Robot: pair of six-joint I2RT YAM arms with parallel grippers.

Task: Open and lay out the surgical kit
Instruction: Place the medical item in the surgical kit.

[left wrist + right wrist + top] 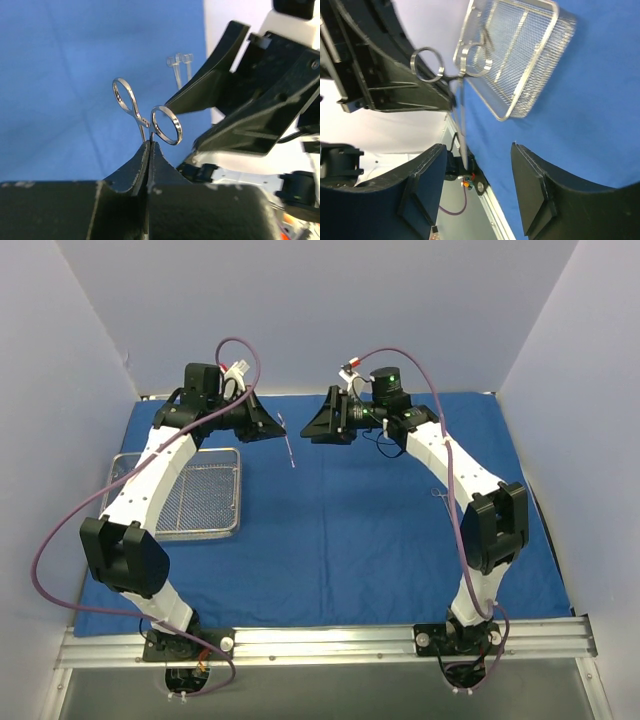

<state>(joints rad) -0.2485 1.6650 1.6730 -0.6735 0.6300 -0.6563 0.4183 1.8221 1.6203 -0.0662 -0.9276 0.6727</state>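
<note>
The royal-blue cloth wrap [350,520] lies spread flat over the table. The silver wire-mesh tray [190,495] sits on its left part and has a steel instrument in it; it also shows in the right wrist view [520,55]. My left gripper [279,426] is shut on a thin steel scissor-like instrument [289,447] and holds it above the cloth's far middle. In the left wrist view the gripper [150,145] pinches the shank just below the finger rings [167,125]. My right gripper [305,432] faces it, open and empty. In the right wrist view [479,146] the instrument [460,115] hangs between its spread fingers without touching them.
Another small steel instrument [439,498] lies on the cloth beside the right arm's forearm. White walls close in the back and both sides. A metal rail [330,640] runs along the near edge. Bare blue cloth fills the middle and right.
</note>
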